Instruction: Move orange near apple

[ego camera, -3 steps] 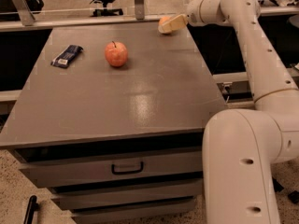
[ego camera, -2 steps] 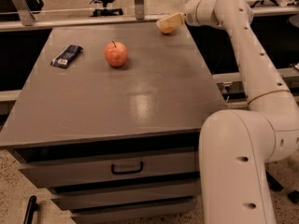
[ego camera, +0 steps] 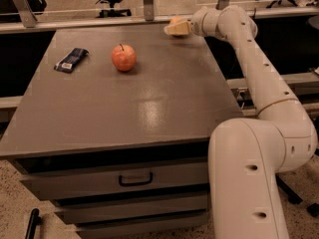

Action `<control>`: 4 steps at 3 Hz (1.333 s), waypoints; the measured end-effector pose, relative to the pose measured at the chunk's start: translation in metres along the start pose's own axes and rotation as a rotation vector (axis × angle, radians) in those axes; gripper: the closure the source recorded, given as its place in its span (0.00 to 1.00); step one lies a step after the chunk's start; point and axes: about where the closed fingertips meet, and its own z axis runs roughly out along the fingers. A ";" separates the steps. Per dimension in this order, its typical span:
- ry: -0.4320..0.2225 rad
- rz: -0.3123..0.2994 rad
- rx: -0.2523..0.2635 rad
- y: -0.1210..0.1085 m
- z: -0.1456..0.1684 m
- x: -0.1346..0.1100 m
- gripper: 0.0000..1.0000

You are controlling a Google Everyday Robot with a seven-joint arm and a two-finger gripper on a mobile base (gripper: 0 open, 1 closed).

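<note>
The apple (ego camera: 123, 57), red-pink with a thin dark stem, sits on the grey table top (ego camera: 149, 98) in the middle of its far part. My gripper (ego camera: 177, 28) is at the table's far edge, right of the apple and well away from it. A small patch of the orange (ego camera: 175, 20) shows at the gripper's top. The gripper hides the rest of it. The orange rests on the table.
A dark blue snack packet (ego camera: 71, 59) lies near the table's left edge, left of the apple. My arm (ego camera: 259, 73) runs along the table's right side. Drawers (ego camera: 134, 178) are below the front edge. A rail (ego camera: 99, 24) runs behind the table.
My gripper has shifted slightly left along the table's far edge, towards the apple. The apple and the packet have not moved.
</note>
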 end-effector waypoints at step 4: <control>-0.030 -0.019 -0.089 0.014 0.002 0.022 0.92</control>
